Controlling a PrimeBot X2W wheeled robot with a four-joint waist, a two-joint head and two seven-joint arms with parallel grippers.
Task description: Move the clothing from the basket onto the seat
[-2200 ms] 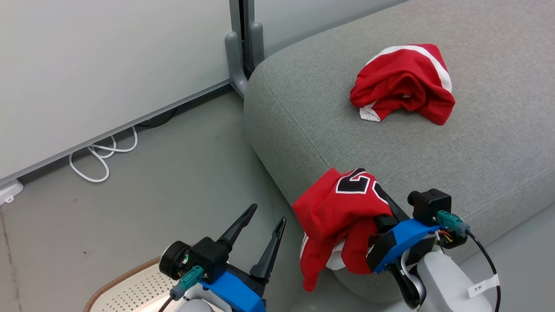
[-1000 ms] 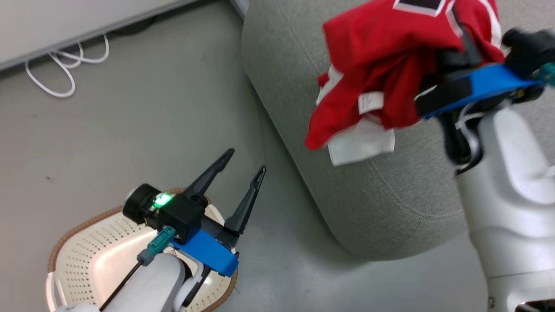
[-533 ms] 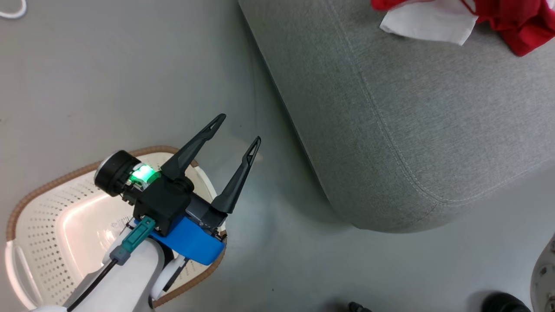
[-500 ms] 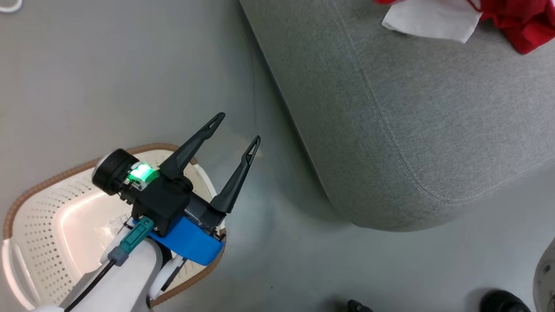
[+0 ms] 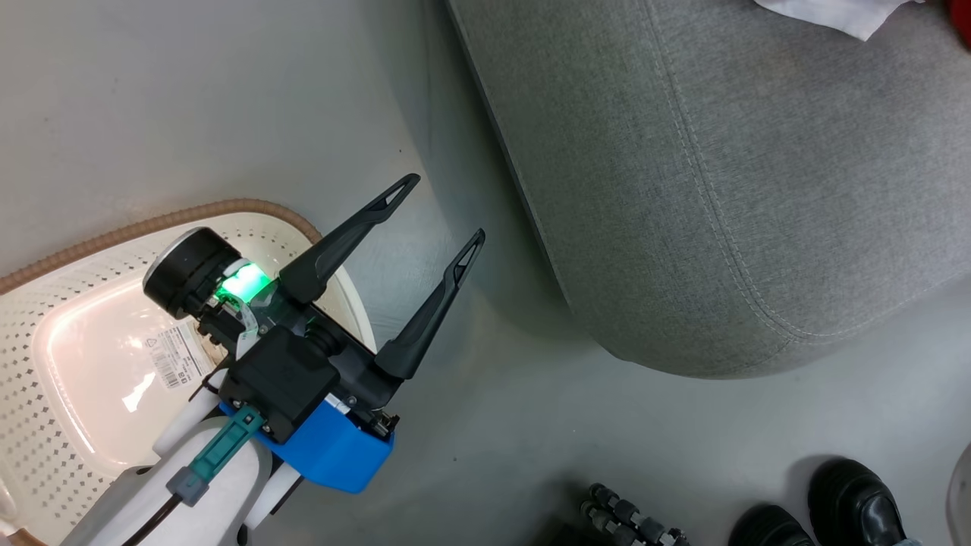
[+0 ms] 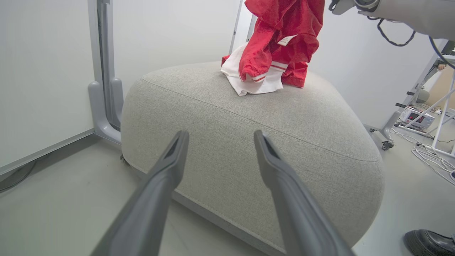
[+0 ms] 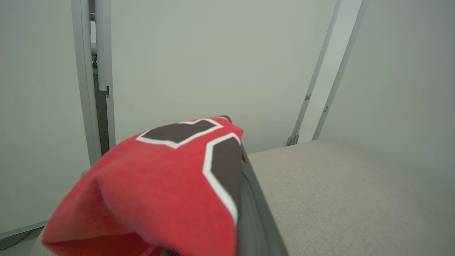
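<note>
So, clothing (image 6: 280,35): up at the seat (image 6: 249,149), hanging from above, lower hem touching the cushion top toward 12 o'clock in the left wrist view; white corner also at 1 o'clock in the head view.
Right fingers (image 7: 250,202): buried under red fabric, black-and-white numerals on top; apparently closed on the clothing, the gap itself hidden.
Left fingers (image 5: 353,230): spread wide, holding nothing, over the basket's near rim, tips aimed at 1 o'clock toward the seat.
Basket (image 5: 152,224): at 8 o'clock in the head view; visible floor bare cream plastic with a printed sticker (image 5: 173,356); remainder hidden or out of frame.
Done: likely almost everything, with the garment at the seat and already touching it.
Left: letting go and drawing clear; possibly checking the hidden part of the basket.
Long axis: upright, running 12 to 6 in the left wrist view; gathered end at 12, striped hem and white panel at 6; bunched, not spread flat.
</note>
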